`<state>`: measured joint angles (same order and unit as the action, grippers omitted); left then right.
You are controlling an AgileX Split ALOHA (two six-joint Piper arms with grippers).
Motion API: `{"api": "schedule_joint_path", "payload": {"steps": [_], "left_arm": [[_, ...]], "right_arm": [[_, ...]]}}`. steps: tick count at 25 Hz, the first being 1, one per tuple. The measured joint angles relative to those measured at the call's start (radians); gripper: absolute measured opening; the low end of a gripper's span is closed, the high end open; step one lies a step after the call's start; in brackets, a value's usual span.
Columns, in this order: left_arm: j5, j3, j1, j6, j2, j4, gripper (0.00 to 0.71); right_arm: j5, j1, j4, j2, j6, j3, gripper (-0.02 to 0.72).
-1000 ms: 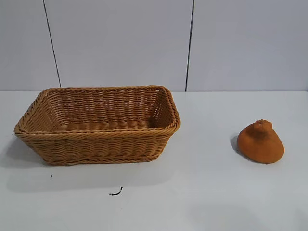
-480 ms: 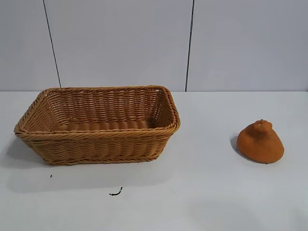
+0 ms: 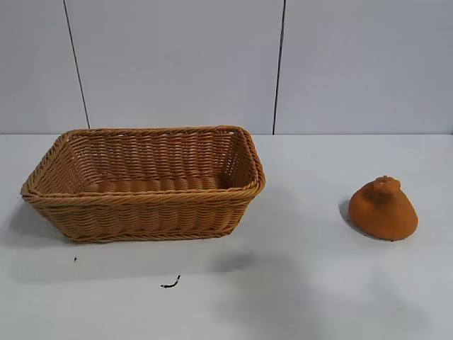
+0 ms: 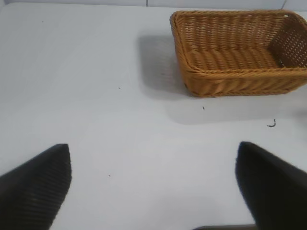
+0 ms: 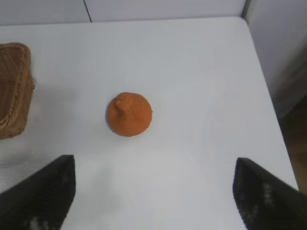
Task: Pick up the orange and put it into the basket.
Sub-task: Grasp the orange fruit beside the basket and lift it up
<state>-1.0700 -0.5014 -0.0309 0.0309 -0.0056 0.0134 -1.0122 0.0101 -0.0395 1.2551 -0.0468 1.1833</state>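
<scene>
The orange point(image 3: 383, 210), dull and cone-shaped with a knob on top, sits on the white table at the right. The empty tan wicker basket point(image 3: 141, 200) stands at the left. Neither arm shows in the exterior view. In the right wrist view my right gripper point(image 5: 153, 159) is open above the table, with the orange point(image 5: 129, 115) ahead of its fingers and apart from them; the basket's end point(image 5: 12, 91) shows at the side. My left gripper point(image 4: 153, 145) is open over bare table, far from the basket point(image 4: 240, 73).
A small black mark point(image 3: 170, 284) lies on the table in front of the basket. The table edge point(image 5: 268, 96) runs well beyond the orange on the side away from the basket, with floor past it. A grey panelled wall stands behind.
A soft shadow has spread over the table's front middle and right in the exterior view. The orange and the basket have not moved.
</scene>
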Motion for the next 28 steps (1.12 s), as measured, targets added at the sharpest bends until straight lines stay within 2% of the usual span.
{"api": "schedule_joint_path", "payload": {"steps": [7,13,22,25,28], "left_arm": [[0.000,0.000,0.000,0.000,0.000,0.000,0.666],[0.000,0.000,0.000,0.000,0.000,0.000,0.666],[0.000,0.000,0.000,0.000,0.000,0.000,0.666],[0.000,0.000,0.000,0.000,0.000,0.000,0.666],[0.000,0.000,0.000,0.000,0.000,0.000,0.666]], "right_arm": [[-0.026,0.000,-0.029,0.348,0.016,0.187,0.610],[-0.043,0.000,-0.076,0.547,0.027,0.201,0.610],[0.091,-0.077,-0.084,0.723,0.039,0.203,0.610],[0.125,-0.098,-0.066,0.773,0.002,0.204,0.610],[0.137,-0.102,-0.009,0.822,-0.066,0.204,0.610]]}}
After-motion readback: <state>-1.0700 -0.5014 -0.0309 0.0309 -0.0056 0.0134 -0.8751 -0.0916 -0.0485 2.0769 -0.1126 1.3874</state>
